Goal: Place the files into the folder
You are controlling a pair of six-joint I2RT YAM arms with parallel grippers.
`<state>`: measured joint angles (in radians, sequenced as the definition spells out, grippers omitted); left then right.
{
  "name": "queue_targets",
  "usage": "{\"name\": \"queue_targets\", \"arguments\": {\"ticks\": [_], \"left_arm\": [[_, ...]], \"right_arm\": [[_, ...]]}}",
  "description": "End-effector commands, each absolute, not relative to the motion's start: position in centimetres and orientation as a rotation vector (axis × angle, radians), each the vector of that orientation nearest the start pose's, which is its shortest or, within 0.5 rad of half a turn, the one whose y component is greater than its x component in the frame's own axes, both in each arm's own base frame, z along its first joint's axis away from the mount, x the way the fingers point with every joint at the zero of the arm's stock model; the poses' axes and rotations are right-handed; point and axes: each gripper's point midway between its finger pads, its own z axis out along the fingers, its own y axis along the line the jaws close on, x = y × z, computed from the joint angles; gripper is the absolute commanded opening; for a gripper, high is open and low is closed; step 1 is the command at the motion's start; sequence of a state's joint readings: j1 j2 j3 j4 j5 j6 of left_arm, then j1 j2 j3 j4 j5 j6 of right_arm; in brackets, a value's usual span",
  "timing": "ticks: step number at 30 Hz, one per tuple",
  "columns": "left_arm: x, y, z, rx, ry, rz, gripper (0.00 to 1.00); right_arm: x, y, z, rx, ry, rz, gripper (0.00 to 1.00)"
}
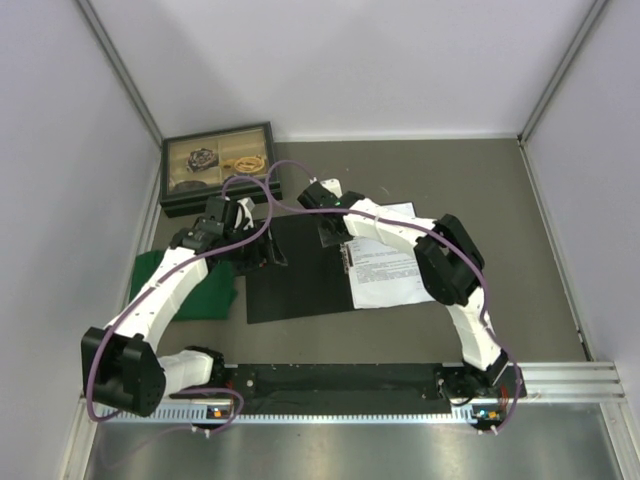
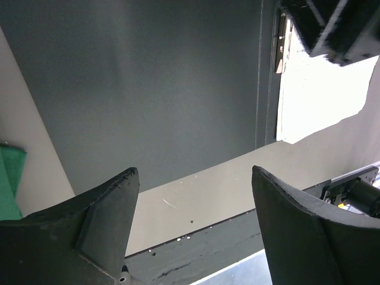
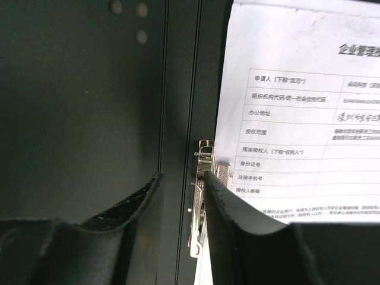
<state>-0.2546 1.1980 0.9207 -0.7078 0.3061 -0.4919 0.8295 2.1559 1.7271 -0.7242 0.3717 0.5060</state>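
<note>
The folder [image 1: 290,285] lies open on the table, black inside up. The files [image 1: 385,275], printed white sheets, rest on its right half. A metal clip [image 3: 205,151] runs beside the spine at the sheets' left edge. My right gripper [image 3: 180,176] hangs low over the spine, its jaws a narrow gap apart. Its right finger [image 3: 237,219] touches the clip and nothing is pinched between the fingers. My left gripper [image 2: 195,172] is open and empty above the folder's left cover [image 2: 148,89], well back from that cover's front edge.
A black glass-lidded box [image 1: 218,165] stands at the back left. A green cloth [image 1: 215,295] lies left of the folder, partly under my left arm. A black rail [image 1: 340,380] runs along the near table edge. Grey walls close in both sides.
</note>
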Motion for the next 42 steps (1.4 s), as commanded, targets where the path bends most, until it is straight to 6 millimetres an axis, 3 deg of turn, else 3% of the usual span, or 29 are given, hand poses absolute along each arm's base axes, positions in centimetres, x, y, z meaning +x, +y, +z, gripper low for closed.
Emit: {"name": "queue_targets", "arguments": {"ticks": [1,5,12,21,28,32,35,38,42], "left_arm": [[25.8,-14.2,14.3,-0.174,2.593,-0.688,0.81],[26.1,-14.4,14.3,-0.170,2.597,-0.696,0.81],[26.3,-14.4,13.8,-0.163,2.606,-0.683,0.81],[26.2,-14.2,13.4,-0.159,2.611,-0.672,0.81],[26.2,-14.2,13.2,-0.160,2.614,-0.677,0.81],[26.2,-14.1,13.1,-0.166,2.617,-0.671,0.81],[26.1,-13.8,12.9,-0.170,2.622,-0.654,0.81],[25.9,-13.3,12.6,-0.219,2.637,-0.624,0.81],[25.8,-12.2,12.0,-0.356,2.651,-0.567,0.83]], "right_arm": [[37.3,32.5,9.4,-0.270,2.484,0.052,0.34],[37.7,32.3,8.1,-0.261,2.522,0.064,0.33],[37.7,32.5,6.2,-0.281,2.543,0.049,0.21],[36.7,32.2,2.9,-0.270,2.603,0.027,0.20],[36.1,31.8,2.5,-0.284,2.616,-0.004,0.25],[35.8,31.8,2.0,-0.281,2.625,-0.011,0.12],[35.8,31.4,1.2,-0.265,2.630,-0.056,0.10],[35.9,30.5,0.5,-0.218,2.629,-0.132,0.10],[35.3,29.5,-1.8,-0.137,2.664,-0.225,0.09]]}}
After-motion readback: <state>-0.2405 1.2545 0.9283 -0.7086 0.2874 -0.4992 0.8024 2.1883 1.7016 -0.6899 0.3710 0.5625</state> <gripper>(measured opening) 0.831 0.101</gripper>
